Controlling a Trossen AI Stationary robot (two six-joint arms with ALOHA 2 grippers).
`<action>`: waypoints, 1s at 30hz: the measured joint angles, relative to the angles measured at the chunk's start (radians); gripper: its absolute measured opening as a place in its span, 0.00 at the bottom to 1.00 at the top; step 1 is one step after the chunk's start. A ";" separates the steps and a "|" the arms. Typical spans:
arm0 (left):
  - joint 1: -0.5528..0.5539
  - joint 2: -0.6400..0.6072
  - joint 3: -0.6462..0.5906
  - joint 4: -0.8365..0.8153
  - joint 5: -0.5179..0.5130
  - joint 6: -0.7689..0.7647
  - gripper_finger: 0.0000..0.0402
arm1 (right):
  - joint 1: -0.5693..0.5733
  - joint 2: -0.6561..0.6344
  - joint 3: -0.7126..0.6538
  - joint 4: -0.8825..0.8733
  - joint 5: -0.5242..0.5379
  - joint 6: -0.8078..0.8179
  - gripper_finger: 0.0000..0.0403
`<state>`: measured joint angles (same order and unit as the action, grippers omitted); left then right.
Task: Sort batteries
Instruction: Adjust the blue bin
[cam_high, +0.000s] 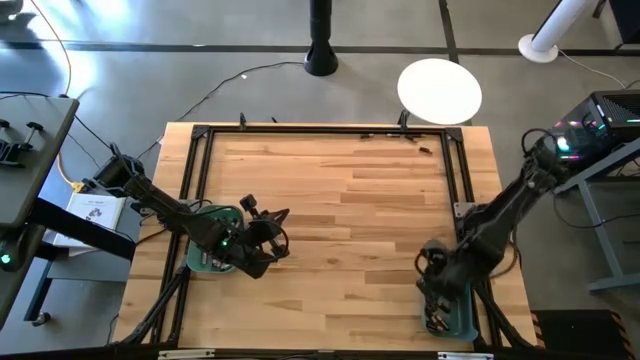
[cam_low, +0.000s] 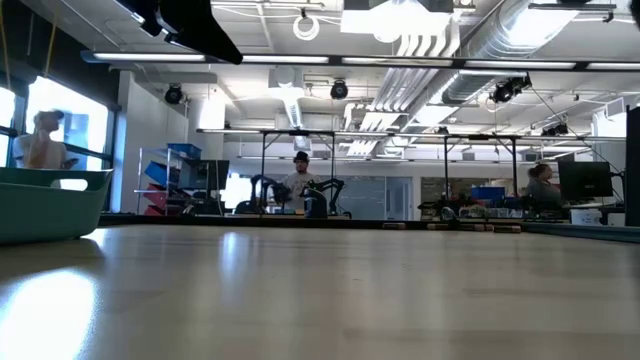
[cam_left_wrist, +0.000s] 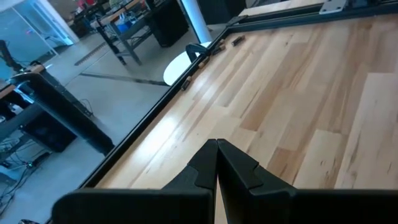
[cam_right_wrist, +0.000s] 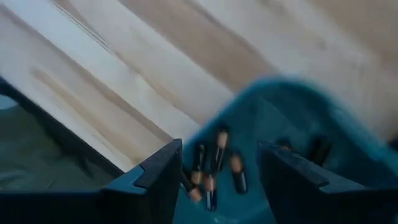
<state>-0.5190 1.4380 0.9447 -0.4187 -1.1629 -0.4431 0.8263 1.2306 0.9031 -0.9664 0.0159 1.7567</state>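
Observation:
Two teal bins stand on the wooden table: one at the middle of the left (cam_high: 212, 255) side, one at the near right (cam_high: 465, 318). My right gripper (cam_right_wrist: 221, 180) hangs open above the right bin (cam_right_wrist: 292, 118), pointing steeply down; several dark, copper-ended batteries (cam_right_wrist: 217, 155) lie on the bin's floor between and below its fingers, which touch nothing. My left gripper (cam_left_wrist: 216, 152) is shut on nothing, held above the table just right of the left bin (cam_high: 283, 218). A few loose batteries (cam_left_wrist: 237, 41) lie by the table's far edge (cam_high: 425, 151).
A black metal rail (cam_high: 330, 130) frames the table's far and side edges. Bare wood (cam_high: 350, 230) lies between the two arms. A white round base (cam_high: 440, 90) stands on the floor beyond the far edge. The low view shows one teal bin (cam_low: 50, 205) at its left.

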 joint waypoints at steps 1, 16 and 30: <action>0.000 0.000 0.000 0.000 0.000 0.000 0.01 | 0.013 0.024 0.000 0.009 -0.014 0.035 0.48; 0.002 0.000 0.000 0.000 -0.021 0.000 0.01 | -0.014 0.216 -0.001 0.138 -0.035 0.046 0.39; 0.002 0.000 0.000 0.000 -0.023 0.000 0.01 | -0.191 0.215 -0.001 0.133 -0.023 -0.184 0.02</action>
<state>-0.5175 1.4380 0.9451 -0.4191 -1.1854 -0.4427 0.6356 1.4456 0.9024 -0.8335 -0.0066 1.5725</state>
